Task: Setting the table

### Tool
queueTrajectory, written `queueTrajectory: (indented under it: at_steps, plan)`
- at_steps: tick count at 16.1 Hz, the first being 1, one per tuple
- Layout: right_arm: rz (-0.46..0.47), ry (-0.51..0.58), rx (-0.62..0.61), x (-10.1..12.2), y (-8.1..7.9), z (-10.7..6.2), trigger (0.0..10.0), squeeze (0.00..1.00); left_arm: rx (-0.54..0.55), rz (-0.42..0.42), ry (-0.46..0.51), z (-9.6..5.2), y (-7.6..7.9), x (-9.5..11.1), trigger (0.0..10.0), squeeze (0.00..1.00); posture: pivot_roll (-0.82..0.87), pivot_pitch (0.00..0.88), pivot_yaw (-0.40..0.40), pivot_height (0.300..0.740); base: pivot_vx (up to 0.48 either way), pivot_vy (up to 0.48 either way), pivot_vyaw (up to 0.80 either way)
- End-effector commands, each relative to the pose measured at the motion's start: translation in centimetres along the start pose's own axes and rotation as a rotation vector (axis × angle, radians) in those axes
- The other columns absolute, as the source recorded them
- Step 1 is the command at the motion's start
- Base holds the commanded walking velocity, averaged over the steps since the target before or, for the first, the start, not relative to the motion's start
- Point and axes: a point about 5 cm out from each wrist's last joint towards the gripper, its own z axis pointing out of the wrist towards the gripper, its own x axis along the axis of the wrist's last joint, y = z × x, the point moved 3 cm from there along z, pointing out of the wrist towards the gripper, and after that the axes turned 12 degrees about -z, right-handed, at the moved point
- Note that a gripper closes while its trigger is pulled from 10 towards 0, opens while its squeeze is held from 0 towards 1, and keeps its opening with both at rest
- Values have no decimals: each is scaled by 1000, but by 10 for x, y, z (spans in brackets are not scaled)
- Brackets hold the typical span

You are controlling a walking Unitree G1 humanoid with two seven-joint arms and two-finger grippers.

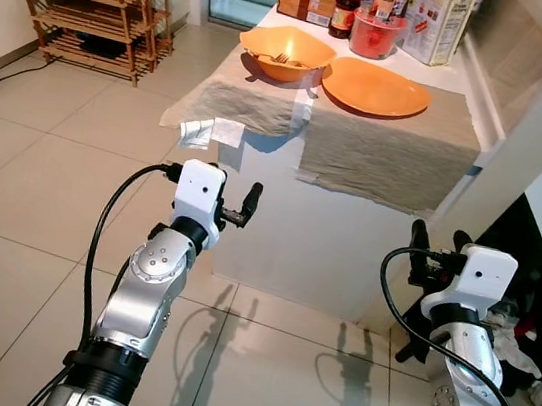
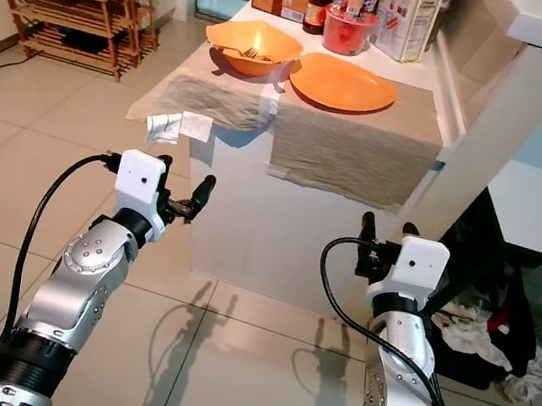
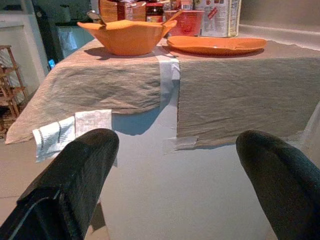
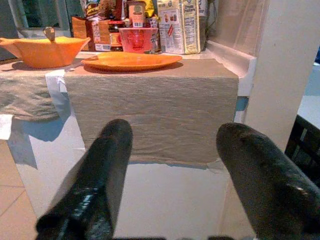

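My left gripper (image 1: pixel 240 209) and right gripper (image 1: pixel 436 249) are spread wide, empty, short of the table (image 1: pixel 348 229); orange bowl (image 1: pixel 285 52) and plate (image 1: pixel 375 86) sit atop. Risk: snagging the overhanging cloth (image 1: pixel 389 154) drags both off

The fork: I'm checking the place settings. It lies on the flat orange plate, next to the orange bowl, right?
Not quite. The fork rests inside the orange bowl, not on the flat orange plate, which sits beside the bowl with nothing on it. The left eye view shows this.
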Motion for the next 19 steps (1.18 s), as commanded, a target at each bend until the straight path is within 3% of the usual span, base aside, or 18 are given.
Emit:
queueTrajectory:
  at_steps: [1, 2, 3, 8, 19]
  plan:
    - [-16, -2, -6, -1, 1, 1, 10000, 1000, -12, 13, 15, 2, 5, 2, 10000, 0, -18, 0, -12, 740, 0, 0, 0]
    - [-31, -4, -4, -1, 1, 1, 10000, 1000, -14, 17, 18, 2, 6, 3, 10000, 0, -19, 0, -13, 740, 0, 0, 0]
    - [-63, 0, -7, -1, 2, 1, 10000, 0, -25, 8, 31, 2, 7, 5, 10000, 0, -19, 0, -13, 740, 0, 0, 0]
    - [-110, 55, -19, 7, 3, 4, 10000, 0, -18, 14, 72, 2, 9, 12, 10000, 0, -14, 0, -15, 740, 425, 0, 0]
    - [-128, 73, 1, 8, -2, 9, 10000, 0, 11, 9, 96, 4, 6, 15, 10000, 0, -5, 0, -22, 740, 367, 307, 0]
